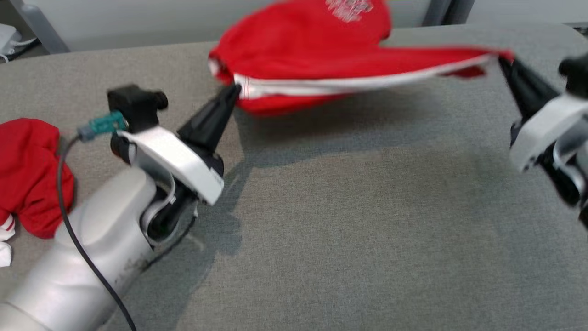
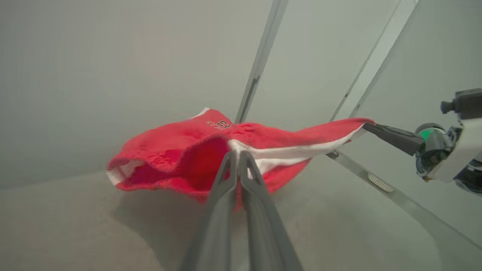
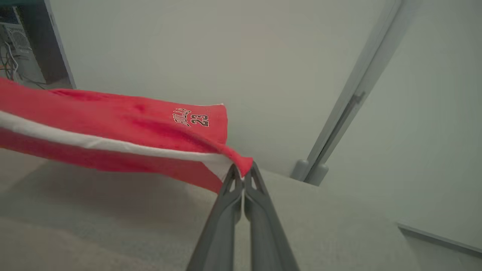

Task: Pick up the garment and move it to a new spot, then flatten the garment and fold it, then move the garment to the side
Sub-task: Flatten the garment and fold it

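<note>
a: where's the garment?
b: the red garment (image 1: 321,50) is stretched over the far side of the grey tabletop (image 1: 344,220), with its white-trimmed edge taut and a shadow beneath it.
a: who's holding it?
b: the left gripper (image 1: 235,90) is pinched tight on the hem's left end. the right gripper (image 1: 503,63) is clamped on the right corner.
a: anything else?
b: a second red cloth (image 1: 27,174) lies bunched at the tabletop's left edge, beside the left arm.
</note>
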